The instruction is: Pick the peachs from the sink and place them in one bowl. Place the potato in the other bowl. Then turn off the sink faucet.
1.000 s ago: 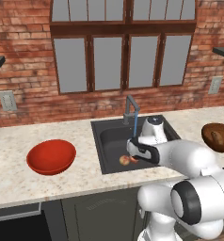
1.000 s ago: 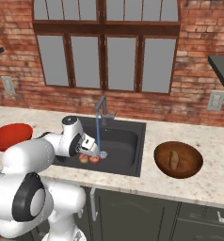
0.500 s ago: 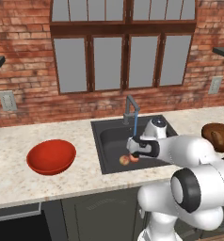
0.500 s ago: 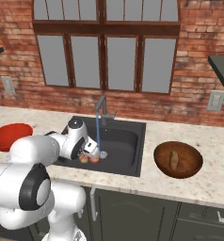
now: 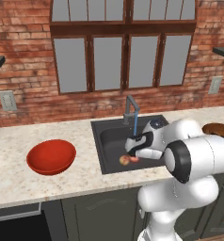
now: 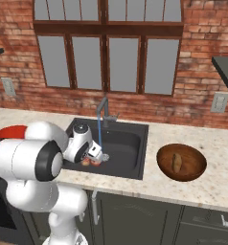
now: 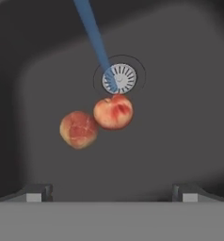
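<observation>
1. Hand view: the claw (image 7: 112, 192) is seen with its two dark tips spread wide at the bottom corners; nothing is held between them, and the sink floor lies bare in the gap.
2. Ahead of the claw, two peaches are found on the floor of the sink (image 7: 189, 117); the reddish peach (image 7: 78, 129) lies to the left and the paler peach (image 7: 113, 112) to the right, the two touching or very nearly so.
3. The round metal drain (image 7: 121, 78) is seen just beyond the paler peach; a blue stream of water (image 7: 94, 35) is shown falling slantwise onto it.
4. From the left base view, the claw (image 5: 132, 149) is seen lowered into the basin, hovering just above the peaches (image 5: 128, 160) near the front wall of the sink (image 5: 109, 136); the faucet (image 5: 130, 109) stands at the back rim, with water running from its spout.
5. The red bowl (image 5: 51, 156) is placed on the counter (image 5: 20, 179) to the left of the sink, well apart from it; it holds nothing.
6. In the right base view, the wooden bowl (image 6: 181, 162) is seen on the counter to the right of the sink; the potato (image 6: 176, 162) lies inside it.
</observation>
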Tool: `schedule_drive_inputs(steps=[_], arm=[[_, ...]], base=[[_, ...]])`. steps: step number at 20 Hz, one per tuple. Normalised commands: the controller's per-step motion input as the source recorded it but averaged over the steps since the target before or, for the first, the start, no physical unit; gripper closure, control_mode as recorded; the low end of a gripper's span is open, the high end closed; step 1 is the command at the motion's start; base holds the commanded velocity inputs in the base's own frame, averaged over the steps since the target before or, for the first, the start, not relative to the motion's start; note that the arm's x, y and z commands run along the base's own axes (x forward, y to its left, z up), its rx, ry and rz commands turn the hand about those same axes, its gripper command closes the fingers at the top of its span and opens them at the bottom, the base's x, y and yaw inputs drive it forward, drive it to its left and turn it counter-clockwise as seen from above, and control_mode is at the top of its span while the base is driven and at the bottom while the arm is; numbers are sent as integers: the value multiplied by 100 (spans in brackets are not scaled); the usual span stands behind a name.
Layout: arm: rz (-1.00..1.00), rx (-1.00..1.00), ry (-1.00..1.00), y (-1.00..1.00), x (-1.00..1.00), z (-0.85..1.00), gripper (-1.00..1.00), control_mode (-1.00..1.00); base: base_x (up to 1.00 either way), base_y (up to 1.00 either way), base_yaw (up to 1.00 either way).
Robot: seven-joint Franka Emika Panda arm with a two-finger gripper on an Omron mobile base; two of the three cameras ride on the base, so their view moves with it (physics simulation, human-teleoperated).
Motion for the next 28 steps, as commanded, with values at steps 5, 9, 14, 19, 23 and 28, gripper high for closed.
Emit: schedule_drive_inputs(steps=[5, 9, 14, 19, 23, 28], arm=[[-5, 0, 0, 0, 31, -13, -100, -100], [-5, 0, 0, 0, 27, -20, -100, -100], [-5, 0, 0, 0, 19, -27, -100, -100], [-4, 0, 0, -1, 18, -27, -100, -100], [-4, 1, 0, -1, 24, -26, -100, -100], [-4, 1, 0, -2, 21, -25, -100, -100]], base=[[0, 0, 0], [0, 0, 0], [0, 0, 0], [0, 0, 0], [0, 0, 0], [0, 0, 0]])
